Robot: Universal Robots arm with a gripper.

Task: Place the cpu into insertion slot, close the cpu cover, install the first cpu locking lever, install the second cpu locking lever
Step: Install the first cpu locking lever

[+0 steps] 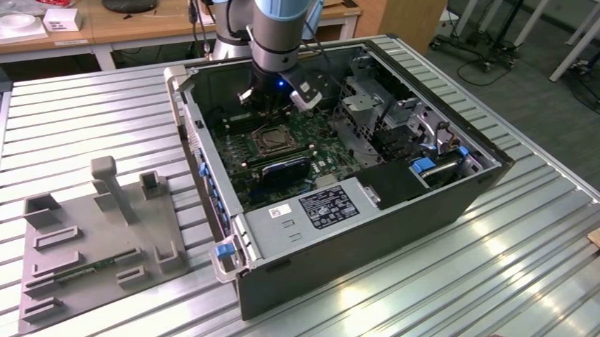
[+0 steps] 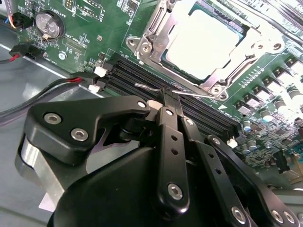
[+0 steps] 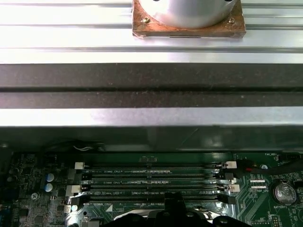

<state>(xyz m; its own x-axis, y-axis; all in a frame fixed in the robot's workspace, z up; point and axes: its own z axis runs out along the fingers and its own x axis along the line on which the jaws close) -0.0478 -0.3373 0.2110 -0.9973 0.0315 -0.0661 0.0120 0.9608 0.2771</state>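
In the second wrist view the pale silvery cpu (image 2: 208, 40) lies in the insertion slot (image 2: 166, 60). The silvery cpu cover (image 2: 152, 29) is down around it. A thin metal locking lever (image 2: 191, 93) runs along the socket's edge, beside the black memory slots (image 2: 142, 75). My gripper (image 2: 166, 94) is shut, its black fingertips right at this lever; whether they clamp it I cannot tell. In the exterior view the gripper (image 1: 279, 98) hangs inside the open computer case, just behind the insertion slot (image 1: 272, 139).
The motherboard (image 1: 310, 151) lies in an open tower case (image 1: 375, 232) on a slatted metal table (image 1: 94, 119). Red and black cables (image 2: 57, 85) and a coin battery (image 2: 49, 23) lie near the gripper. A grey fixture tray (image 1: 94, 239) sits at the exterior view's left.
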